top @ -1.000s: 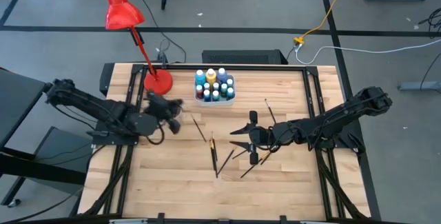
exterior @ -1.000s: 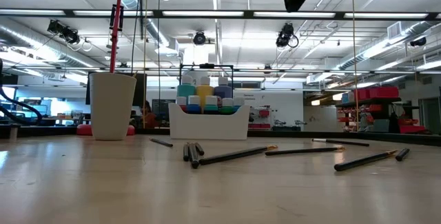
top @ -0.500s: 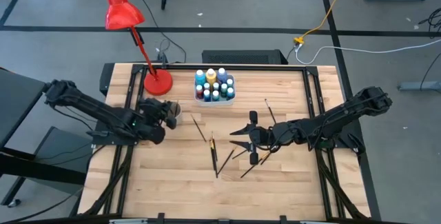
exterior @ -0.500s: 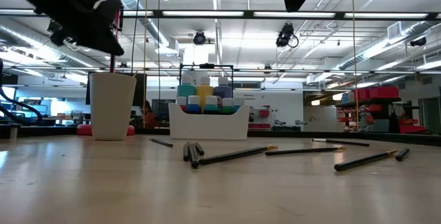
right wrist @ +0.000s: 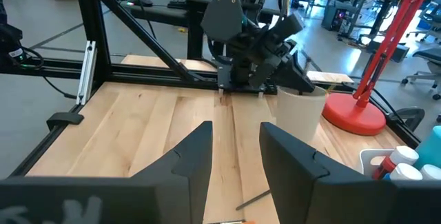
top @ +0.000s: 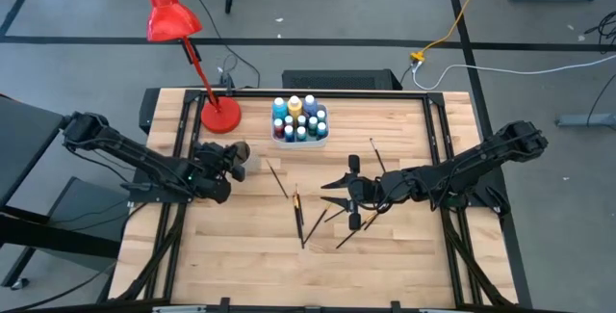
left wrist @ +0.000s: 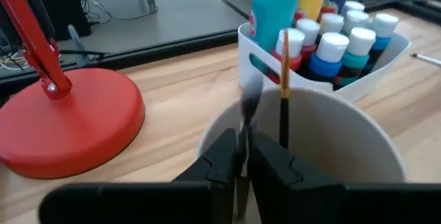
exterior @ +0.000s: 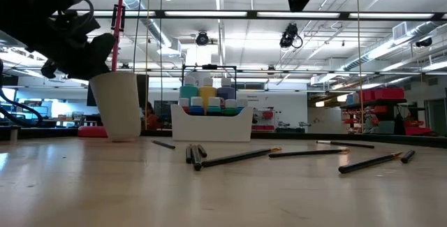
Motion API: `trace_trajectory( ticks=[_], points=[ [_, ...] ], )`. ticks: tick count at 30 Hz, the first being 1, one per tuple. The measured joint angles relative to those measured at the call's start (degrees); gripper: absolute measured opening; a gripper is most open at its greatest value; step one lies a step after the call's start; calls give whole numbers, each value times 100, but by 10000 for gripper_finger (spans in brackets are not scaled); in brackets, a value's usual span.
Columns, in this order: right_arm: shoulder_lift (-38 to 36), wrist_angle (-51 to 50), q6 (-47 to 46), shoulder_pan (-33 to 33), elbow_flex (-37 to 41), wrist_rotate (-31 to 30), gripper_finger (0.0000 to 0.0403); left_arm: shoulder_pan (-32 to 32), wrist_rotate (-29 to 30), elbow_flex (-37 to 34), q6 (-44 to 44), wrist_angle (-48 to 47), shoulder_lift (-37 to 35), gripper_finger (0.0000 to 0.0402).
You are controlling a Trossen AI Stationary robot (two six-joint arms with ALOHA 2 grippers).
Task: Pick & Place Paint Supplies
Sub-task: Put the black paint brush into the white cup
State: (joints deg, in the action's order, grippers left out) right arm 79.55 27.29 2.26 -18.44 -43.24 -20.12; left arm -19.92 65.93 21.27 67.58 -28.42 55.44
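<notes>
Hovering over the white cup [left wrist: 303,134], the left claw [left wrist: 244,158] pinches a paintbrush [left wrist: 247,114] beside one already inside, while bottles fill the caddy [top: 299,123], several brushes [top: 298,212] remain on the worktop [top: 404,255], and the right claw [right wrist: 234,158] waits spread.

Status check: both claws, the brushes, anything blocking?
Left claw over white cup, pinching a brush, one brush inside. Right claw open, hovering above loose brushes. Nothing blocking.
</notes>
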Motion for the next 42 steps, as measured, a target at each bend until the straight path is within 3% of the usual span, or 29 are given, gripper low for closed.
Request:
trace_trajectory(
  ticks=[11,24,28,31,36,42],
  points=[
    [0,2,0,0,0,0,126,0,63,1,-774,682,2,96],
    [0,2,-23,0,0,7,126,2,191,6,-3496,3290,0,115],
    [0,2,-35,0,0,7,126,2,-350,7,-4356,4409,0,115],
    [0,1,-35,0,0,13,126,2,-975,7,-4431,4975,0,115],
    [0,-5,-44,0,0,15,126,2,-1824,7,-4181,5196,-2,114],
    [0,-251,-183,6,0,-54,126,2,-2392,7,-3865,5195,0,114]
  ],
)
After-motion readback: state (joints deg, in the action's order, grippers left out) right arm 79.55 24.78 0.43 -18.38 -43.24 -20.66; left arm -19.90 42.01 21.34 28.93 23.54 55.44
